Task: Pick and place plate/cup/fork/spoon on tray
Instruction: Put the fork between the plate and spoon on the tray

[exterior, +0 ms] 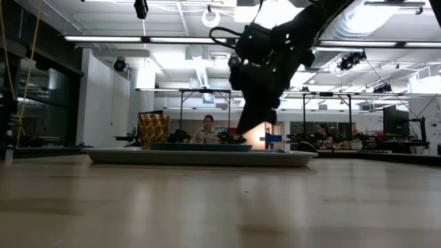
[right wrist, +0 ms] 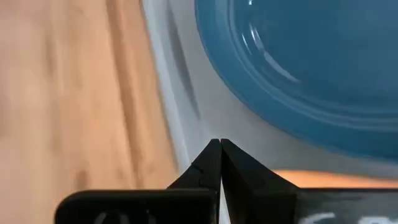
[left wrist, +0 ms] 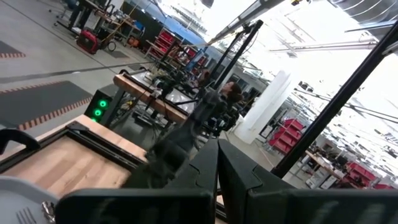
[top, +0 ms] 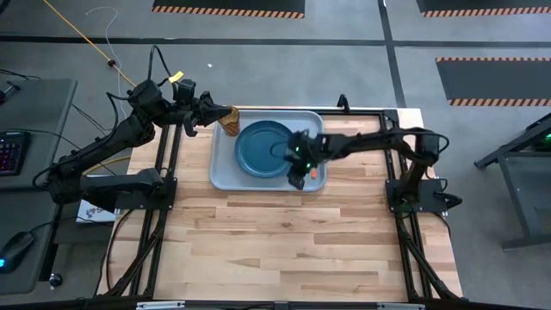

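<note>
Our right claw (top: pixel 297 178) is pinched tight over the tray (top: pixel 222 176), right by the blue plate (top: pixel 263 148). An orange handle (right wrist: pixel 323 179) lies beside it. Our left claw (top: pixel 225 114) is shut, and the cup (top: pixel 230 120) stands at the tray's far corner.

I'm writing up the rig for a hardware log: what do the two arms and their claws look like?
Both arms are dark, nearly black, jointed links with black cables looping along them. The right arm shows small green lights near its wrist. The right claw has two flat black fingers tapering to points; the left claw looks the same. No sleeves show, but there is a yellow tag on the left arm and white lettering on the right claw.
</note>
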Controlling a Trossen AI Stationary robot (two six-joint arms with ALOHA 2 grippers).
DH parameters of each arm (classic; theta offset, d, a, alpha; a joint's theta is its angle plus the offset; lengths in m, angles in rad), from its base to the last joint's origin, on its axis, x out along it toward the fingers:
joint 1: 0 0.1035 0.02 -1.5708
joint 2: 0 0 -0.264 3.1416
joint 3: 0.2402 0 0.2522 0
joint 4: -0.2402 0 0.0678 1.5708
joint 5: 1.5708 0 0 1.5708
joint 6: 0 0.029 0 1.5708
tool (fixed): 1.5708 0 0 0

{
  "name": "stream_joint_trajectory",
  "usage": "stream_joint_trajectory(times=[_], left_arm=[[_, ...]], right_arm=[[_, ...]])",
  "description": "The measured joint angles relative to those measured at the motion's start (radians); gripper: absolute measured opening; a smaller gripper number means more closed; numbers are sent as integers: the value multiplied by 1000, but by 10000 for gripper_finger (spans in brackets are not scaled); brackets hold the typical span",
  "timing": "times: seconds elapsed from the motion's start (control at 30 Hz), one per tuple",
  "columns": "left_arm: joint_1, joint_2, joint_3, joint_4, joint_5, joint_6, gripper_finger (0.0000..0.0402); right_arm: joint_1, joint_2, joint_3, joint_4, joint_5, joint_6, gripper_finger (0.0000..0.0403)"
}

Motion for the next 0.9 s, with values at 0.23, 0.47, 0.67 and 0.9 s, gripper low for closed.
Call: stream_joint_trajectory(times=[0.23,0.47,0.67,0.9], left_arm=[[0,0,0,1,-6,-2,0],[0,0,0,0,-9,-2,0],[0,0,0,0,-9,-2,0],[0,0,0,0,-9,-3,0]], right_arm=[[50,29,-1,-5,209,0,0],[36,29,-1,-66,250,-34,0],[36,37,0,-53,275,-53,0],[37,85,0,-39,236,-34,0]])
